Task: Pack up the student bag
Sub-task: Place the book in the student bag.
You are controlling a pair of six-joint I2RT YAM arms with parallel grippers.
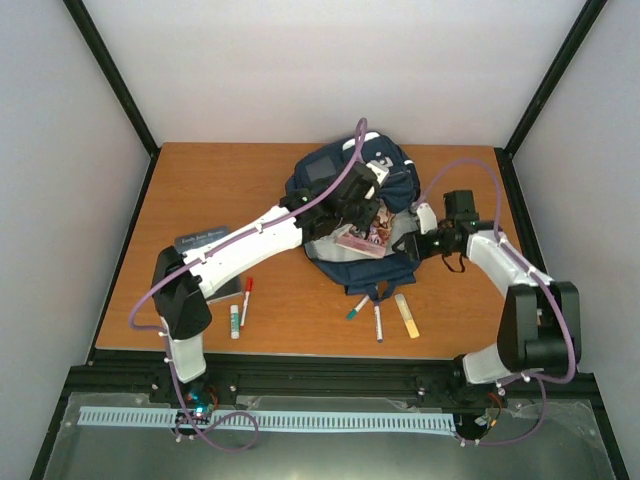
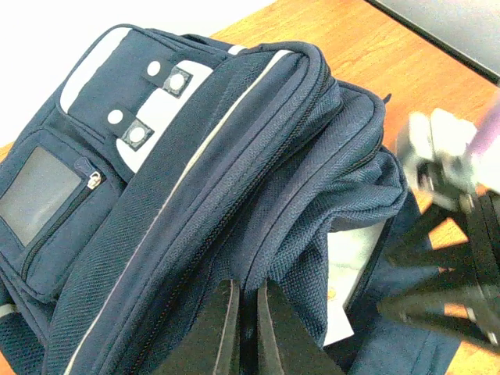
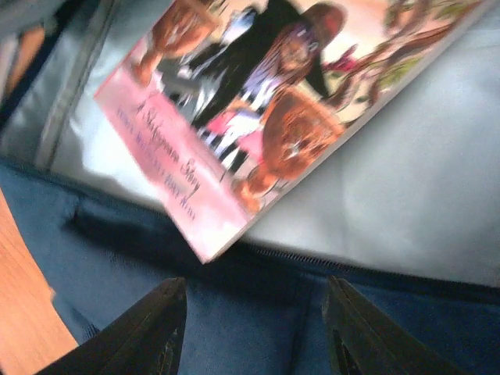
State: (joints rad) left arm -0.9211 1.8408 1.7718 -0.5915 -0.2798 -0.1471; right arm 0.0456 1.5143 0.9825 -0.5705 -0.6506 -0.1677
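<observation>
- student bag (image 1: 318,172) lay mid-table (image 1: 215,185), toward the back, main compartment open.
- L gripper (image 2: 247,295): jaws pressed together, pinching bag's navy fabric at the opening's edge.
- R gripper (image 3: 256,289): jaws spread, nothing btwn them, over blue fabric.
- picture book (image 3: 250,109) lay on pale lining in the opening, just beyond R gripper.

Navy student bag (image 2: 234,156); pink-edged book (image 3: 266,101)
</observation>
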